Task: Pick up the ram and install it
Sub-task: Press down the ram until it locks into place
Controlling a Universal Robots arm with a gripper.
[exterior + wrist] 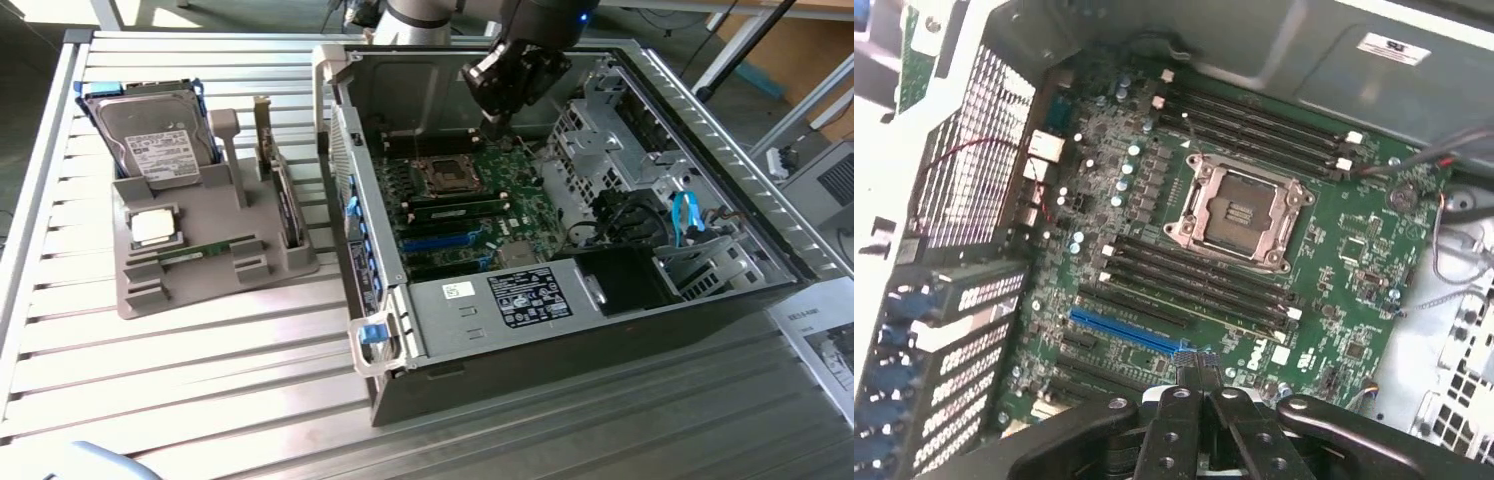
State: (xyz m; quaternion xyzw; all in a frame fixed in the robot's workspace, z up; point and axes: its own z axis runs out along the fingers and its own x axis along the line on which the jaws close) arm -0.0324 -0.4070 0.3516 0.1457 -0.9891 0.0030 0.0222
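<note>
The arm is pale grey with a black wrist. The gripper is black, its fingers dotted with small round holes

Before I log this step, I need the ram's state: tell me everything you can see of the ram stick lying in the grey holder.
The ram is a long, thin green circuit-board stick with small dark chips along it. It lies flat and lengthwise in a slot of the grey holder, just in front of the square silver processor chip, at the exterior view's left. Nothing grips it: the gripper is inside the computer case, above the motherboard.
</note>
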